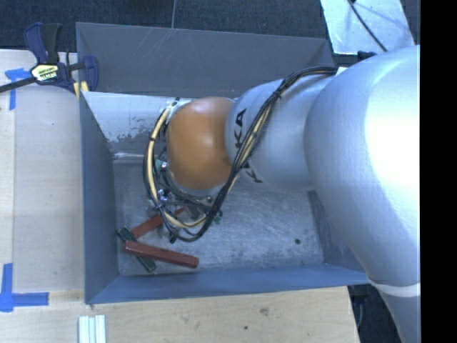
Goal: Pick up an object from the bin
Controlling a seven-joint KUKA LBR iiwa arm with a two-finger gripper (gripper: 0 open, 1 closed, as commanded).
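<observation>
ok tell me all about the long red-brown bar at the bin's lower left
The red-brown bar is long, slim and smooth, maybe plastic. It lies flat on the bin floor near the lower left corner, slanting slightly. A dark stub pokes out beneath its left part. A shorter red piece lies beside it; whether they join I cannot tell.

Scuffed matt metal bin (275, 227) (glossy arm (357, 148))

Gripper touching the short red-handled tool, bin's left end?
Cannot tell. Camera view: the gripper sits right by the short red-handled tool, but the wrist's cables hide where they would meet.
</observation>
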